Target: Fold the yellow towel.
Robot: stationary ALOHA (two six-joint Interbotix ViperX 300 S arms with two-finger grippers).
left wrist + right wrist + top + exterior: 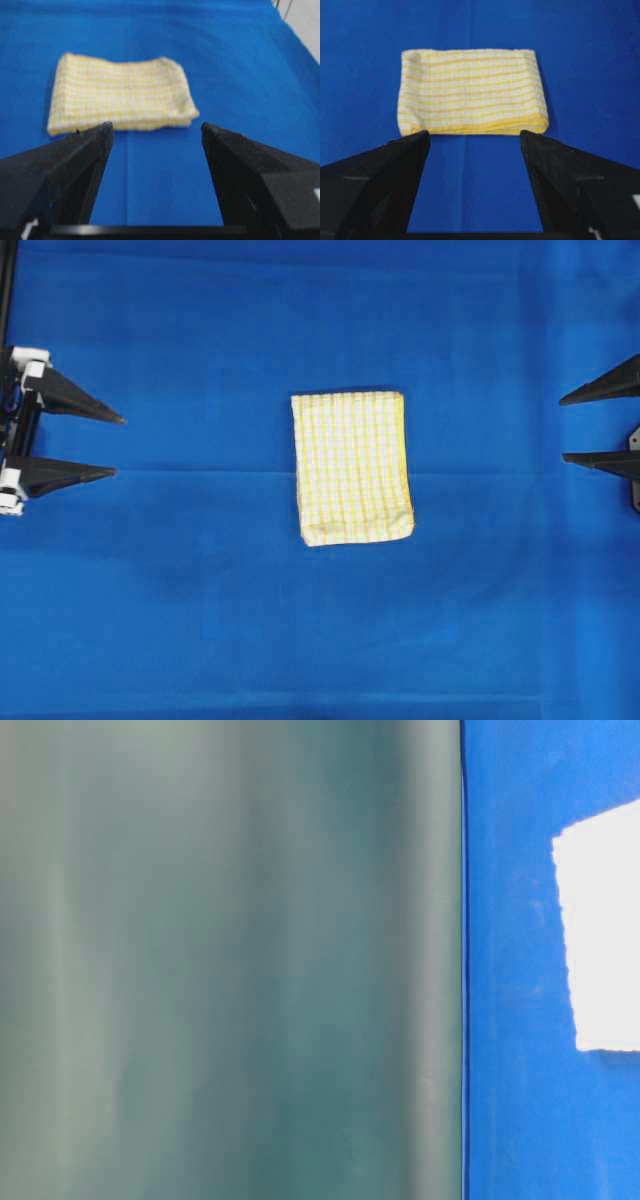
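Yellow towel (352,467), already folded, is shown midway between left gripper (118,446) and right gripper (562,428), both wide open and empty, its long axis crosswise to them.

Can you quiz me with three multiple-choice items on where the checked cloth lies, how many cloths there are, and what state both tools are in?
1. Where does the thin white-and-yellow checked towel lie?
A. mid-table on the plain blue table covering
B. at the far left edge
C. held in a tool

2. How many cloth items lie on the covering?
A. three
B. two
C. one

3. What state are the left tool and right tool in?
A. both shut on the towel
B. both open, apart from the towel
C. left shut, right open

Answers:
1 A: overhead, the folded towel sits centred between the arms.
2 C: only this towel shows.
3 B: each tool's black fingers stand spread at the table's sides, with bare blue between them and the towel.
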